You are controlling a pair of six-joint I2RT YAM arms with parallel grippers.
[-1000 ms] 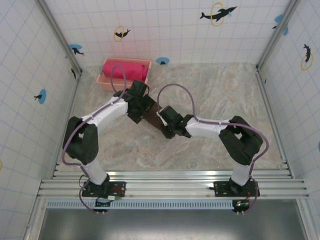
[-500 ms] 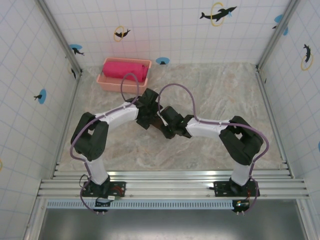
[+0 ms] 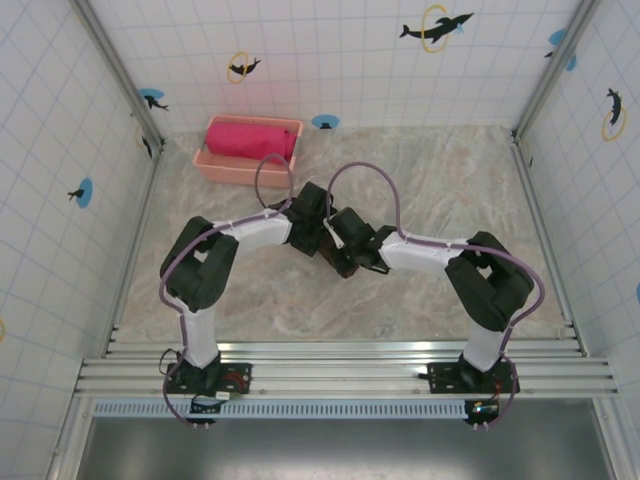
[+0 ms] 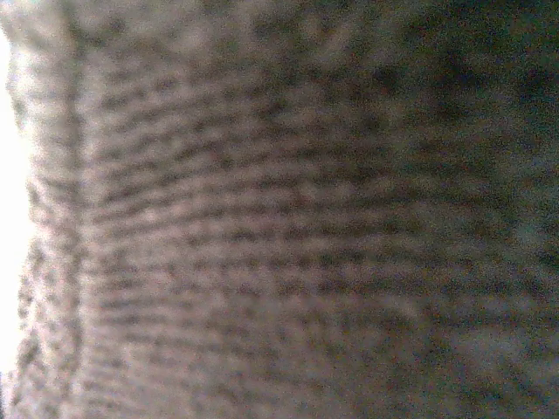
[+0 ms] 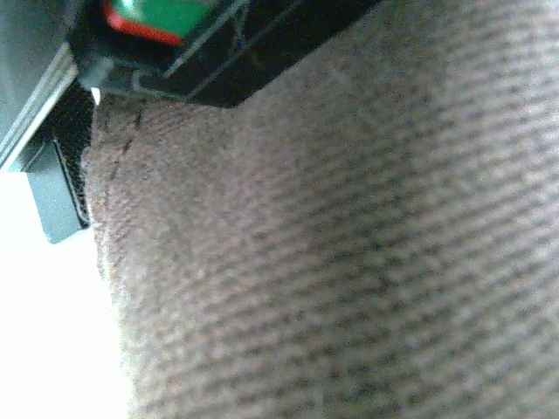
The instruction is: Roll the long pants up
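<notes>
dark brown soft fabric long pants (image 4: 279, 209), a small bundle at mid-counter (image 3: 450, 180), seemingly mostly rolled. my left claw (image 3: 320, 238) is spread wide, my right claw (image 3: 342, 255) pinches the fabric. final tightening likely remains.

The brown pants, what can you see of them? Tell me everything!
The long pants are dark brown, soft cloth with fine ribbed lines, a bit like corduroy. A stitched edge runs down one side. From above, a small dark bunch lies on the table where the two arms meet, so they look gathered up, not spread flat. The right pincer grips them, with its dark finger against the cloth.
</notes>
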